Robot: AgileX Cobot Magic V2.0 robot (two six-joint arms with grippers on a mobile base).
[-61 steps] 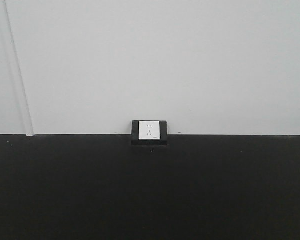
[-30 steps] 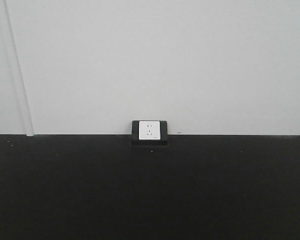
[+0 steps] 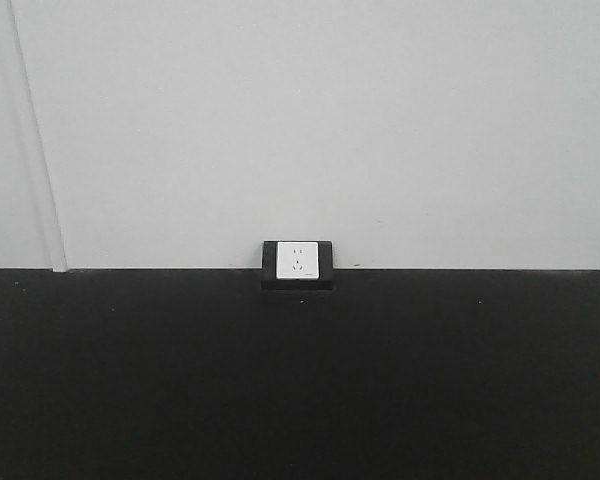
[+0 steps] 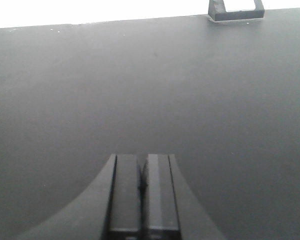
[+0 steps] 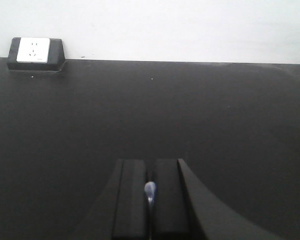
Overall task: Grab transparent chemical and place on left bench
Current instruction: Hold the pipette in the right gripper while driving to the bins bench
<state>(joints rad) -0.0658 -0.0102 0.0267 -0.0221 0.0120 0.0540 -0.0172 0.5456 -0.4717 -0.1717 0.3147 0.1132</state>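
One wide black left bench (image 3: 300, 380) spreads open to its far edge at the white wall (image 3: 300, 120), socket box (image 3: 299, 264) mid-edge, left gripper (image 4: 142, 162) w/ fingers (image 4: 125, 192) pressed together, right gripper (image 5: 150, 165) clamped on transparent chemical (image 5: 149, 189), pale tip lying along finger seam, pointing far, visible in right wrist view only.

The left bench (image 3: 300, 380) lies open and flat from front edge to rear edge, with passing room along its whole visible width; one obstacle, a black socket block (image 3: 298, 264), stands midway along the visible rear edge, against the wall (image 3: 330, 130); the wall closes all passage beyond that edge.
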